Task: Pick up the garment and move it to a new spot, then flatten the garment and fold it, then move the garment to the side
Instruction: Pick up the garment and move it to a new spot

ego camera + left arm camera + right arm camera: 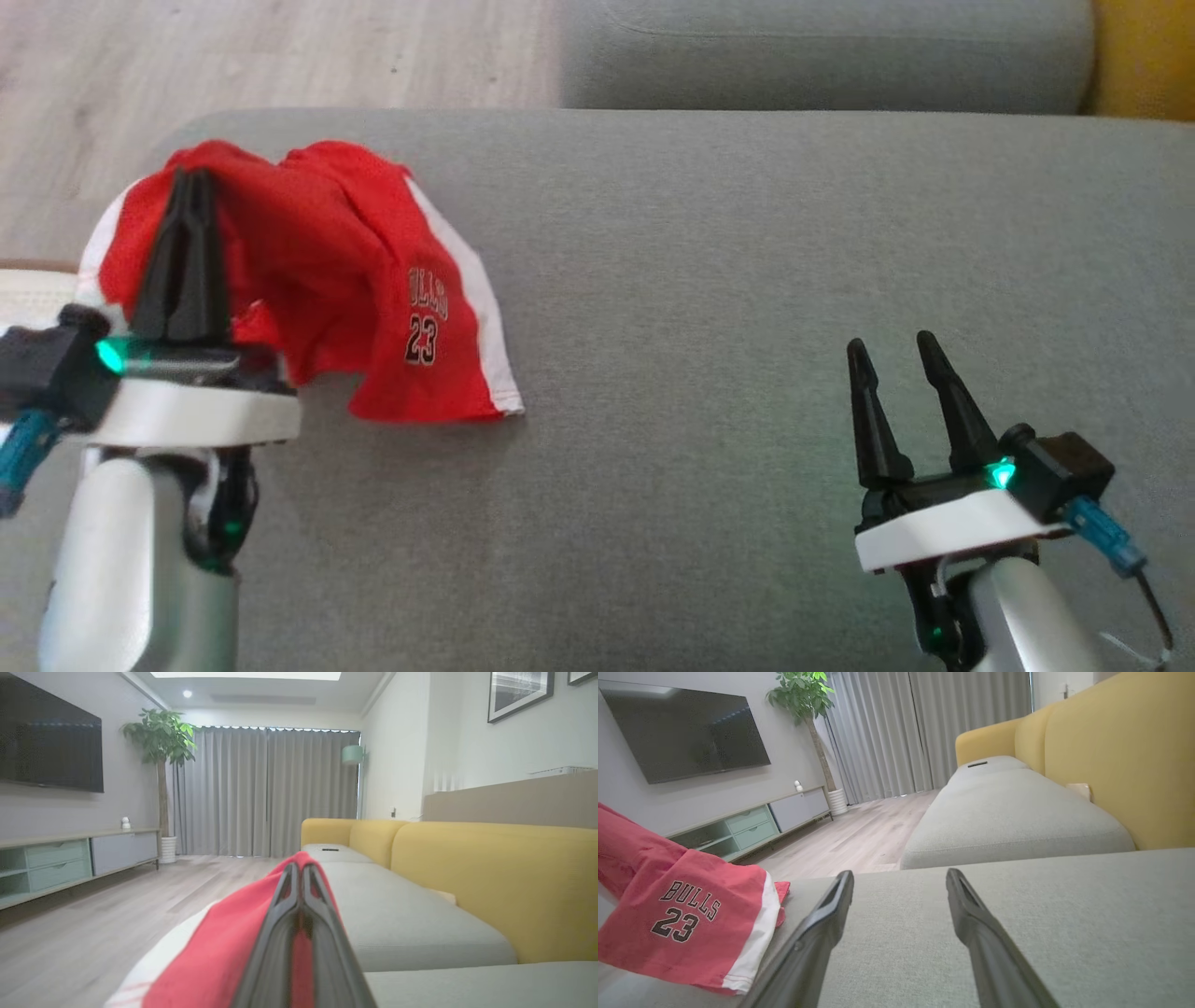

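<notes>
Nearest, lower left: grips red garment [355, 261] with left tool [193, 177] pinched tight, cloth draping onto grey cushion [747, 280] at upper left. Holds right tool [892, 343] spread wide and empty at lower right, well apart from garment.

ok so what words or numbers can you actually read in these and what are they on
"BULLS": dark letters on the red garment, clear in the right wrist view.
"23": on the same garment, just below that word.
In the head view the word is too creased and blurred to read; "23" reads.
Framed picture on the wall: no legible text.
</notes>
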`<state>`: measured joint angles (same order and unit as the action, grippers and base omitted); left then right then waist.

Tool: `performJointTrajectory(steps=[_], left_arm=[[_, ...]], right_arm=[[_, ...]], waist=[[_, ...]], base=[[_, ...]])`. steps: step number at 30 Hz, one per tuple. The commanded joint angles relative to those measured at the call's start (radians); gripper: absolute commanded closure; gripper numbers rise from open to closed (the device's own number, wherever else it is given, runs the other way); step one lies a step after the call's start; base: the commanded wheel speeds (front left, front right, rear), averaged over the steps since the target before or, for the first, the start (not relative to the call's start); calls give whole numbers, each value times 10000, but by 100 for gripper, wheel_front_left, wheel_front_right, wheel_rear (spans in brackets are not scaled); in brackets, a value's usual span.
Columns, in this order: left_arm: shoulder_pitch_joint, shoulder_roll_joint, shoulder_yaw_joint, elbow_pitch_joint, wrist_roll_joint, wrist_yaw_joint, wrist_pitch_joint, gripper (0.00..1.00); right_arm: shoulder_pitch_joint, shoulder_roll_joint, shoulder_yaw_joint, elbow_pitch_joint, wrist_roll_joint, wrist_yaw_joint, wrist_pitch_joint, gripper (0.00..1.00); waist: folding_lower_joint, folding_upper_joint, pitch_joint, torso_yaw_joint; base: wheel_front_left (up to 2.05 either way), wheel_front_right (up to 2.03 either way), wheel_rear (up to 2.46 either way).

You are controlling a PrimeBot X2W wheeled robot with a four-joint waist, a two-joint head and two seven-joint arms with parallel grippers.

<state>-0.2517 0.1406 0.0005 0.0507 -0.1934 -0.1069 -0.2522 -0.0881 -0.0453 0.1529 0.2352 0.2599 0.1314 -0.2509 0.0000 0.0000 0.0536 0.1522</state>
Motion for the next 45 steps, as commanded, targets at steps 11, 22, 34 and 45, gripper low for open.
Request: performJointTrajectory(steps=[11, 22, 34, 45], left_arm=[[-3296, -368, -1962, 507, 104, -200, 17, 100], [-6120, -834, -2674, 2040, 90, 472, -67, 100], [-5095, -901, -5677, 3763, -471, 1589, -93, 100], [-4417, -903, -9651, 3369, -3190, 1655, -94, 0]], right_arm=[[-953, -49, 289, -658, 251, -7, -109, 0], [-1729, -49, 561, -1256, 799, -7, -109, 0], [-1732, -49, 40, -1574, 899, -7, -109, 0], [-1702, -49, -361, -1344, 660, -7, -109, 0]], waist=[[0, 0, 825, -2043], [0, 0, 1522, -4254], [0, 0, 1988, -4643], [0, 0, 1592, -4056]], base=[[0, 0, 0], [0, 0, 0], [0, 0, 0], [0, 0, 0]])
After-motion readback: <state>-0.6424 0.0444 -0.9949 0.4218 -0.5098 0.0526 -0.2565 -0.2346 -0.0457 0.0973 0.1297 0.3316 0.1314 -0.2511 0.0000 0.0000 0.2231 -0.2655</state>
